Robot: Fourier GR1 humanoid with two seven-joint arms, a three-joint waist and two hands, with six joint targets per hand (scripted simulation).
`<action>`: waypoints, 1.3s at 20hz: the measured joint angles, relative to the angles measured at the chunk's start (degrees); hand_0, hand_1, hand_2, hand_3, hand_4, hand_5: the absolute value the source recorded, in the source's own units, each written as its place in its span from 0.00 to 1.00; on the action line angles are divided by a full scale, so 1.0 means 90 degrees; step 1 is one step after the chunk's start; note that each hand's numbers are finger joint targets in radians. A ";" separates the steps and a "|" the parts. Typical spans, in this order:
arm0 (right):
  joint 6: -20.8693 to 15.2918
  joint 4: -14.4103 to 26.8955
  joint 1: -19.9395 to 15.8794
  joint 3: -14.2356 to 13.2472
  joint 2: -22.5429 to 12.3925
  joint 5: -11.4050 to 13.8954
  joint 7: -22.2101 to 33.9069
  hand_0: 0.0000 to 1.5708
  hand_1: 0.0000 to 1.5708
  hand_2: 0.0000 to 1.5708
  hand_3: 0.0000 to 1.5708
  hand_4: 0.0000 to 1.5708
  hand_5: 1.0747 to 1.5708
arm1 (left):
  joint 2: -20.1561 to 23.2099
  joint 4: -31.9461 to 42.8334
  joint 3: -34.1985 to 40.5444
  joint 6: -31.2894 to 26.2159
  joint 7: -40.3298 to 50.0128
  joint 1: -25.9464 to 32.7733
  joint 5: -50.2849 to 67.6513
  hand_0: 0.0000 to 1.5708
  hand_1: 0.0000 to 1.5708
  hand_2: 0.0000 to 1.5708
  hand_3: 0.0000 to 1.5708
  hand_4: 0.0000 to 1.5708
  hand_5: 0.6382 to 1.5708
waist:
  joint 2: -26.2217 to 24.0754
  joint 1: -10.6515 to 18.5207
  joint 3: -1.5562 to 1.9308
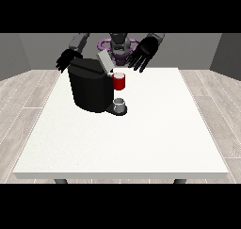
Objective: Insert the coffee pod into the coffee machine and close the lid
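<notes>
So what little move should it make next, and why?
Probably lower the hand at the view's right toward the table: both hands are raised with fingers spread and hold nothing, and the lid of the coffee machine stands open. A grey thing sits at the machine's base; I cannot tell whether it is the pod.

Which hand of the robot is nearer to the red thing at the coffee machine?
The left hand, at the view's right, is nearer: it hovers just above and right of the red thing at the machine. The hand at the view's left is behind the coffee machine, farther away.
</notes>
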 measured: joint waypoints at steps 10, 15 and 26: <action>0.0139 -0.0154 0.0775 -0.0045 -0.0167 -0.0039 0.0087 0.00 0.00 0.00 0.00 0.23 1.00 | -0.1044 -0.0003 0.1275 0.0033 -0.0262 0.1200 0.1640 0.00 0.00 0.00 0.00 0.00 1.00 | -0.1335 0.0623 -0.0011; 0.0455 -0.0388 0.0943 0.0034 -0.0435 -0.0062 0.0323 0.00 0.00 0.00 0.00 0.16 1.00 | -0.1553 -0.0056 0.1595 -0.0007 -0.0493 0.2015 0.2201 0.00 0.00 0.00 0.00 0.12 1.00 | -0.2042 0.1065 -0.0009; 0.0944 -0.0927 0.0420 0.0222 -0.0788 -0.0128 0.0923 0.00 0.00 0.00 0.00 0.00 1.00 | -0.2031 -0.0527 0.1906 -0.0422 -0.0456 0.3043 0.3136 0.00 0.00 0.00 0.00 0.00 1.00 | -0.2445 0.1784 -0.0005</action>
